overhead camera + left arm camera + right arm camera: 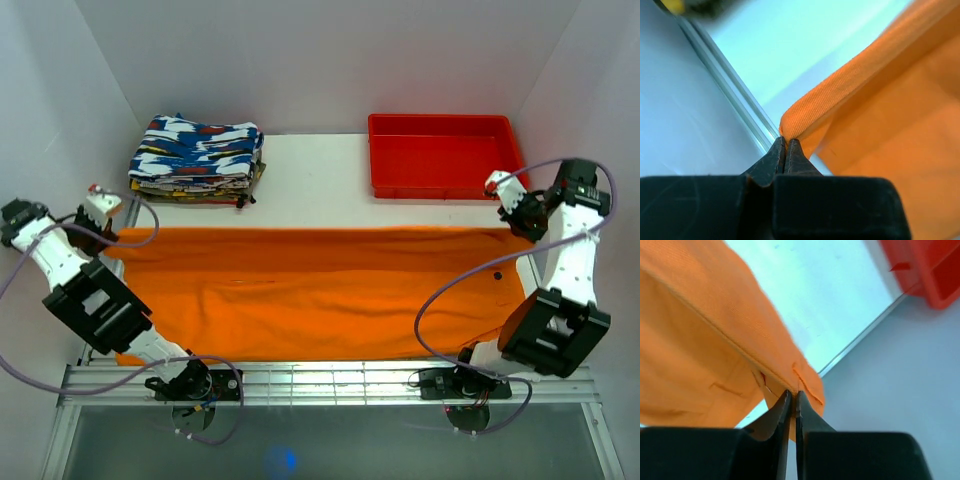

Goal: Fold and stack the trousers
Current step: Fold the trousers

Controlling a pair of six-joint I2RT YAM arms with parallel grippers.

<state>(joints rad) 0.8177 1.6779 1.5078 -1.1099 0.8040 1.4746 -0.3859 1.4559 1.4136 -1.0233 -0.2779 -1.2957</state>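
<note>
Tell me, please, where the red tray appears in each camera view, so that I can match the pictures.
Top external: the red tray is at the upper right, beyond the far edge of the trousers.
Left wrist: it is not in this picture.
Right wrist: the red tray fills the upper right corner, cut off by the picture's edge.
Shared landmark: the orange trousers, visible in all three views.

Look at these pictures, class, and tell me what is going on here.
Two robot arms are handling a pair of bright-orange trousers spread across the white table. The left end effector is shut on the cloth's far-left corner, and the right end effector is shut on the far-right corner. A stack of patterned folded clothes and a red tray sit behind them.
</note>
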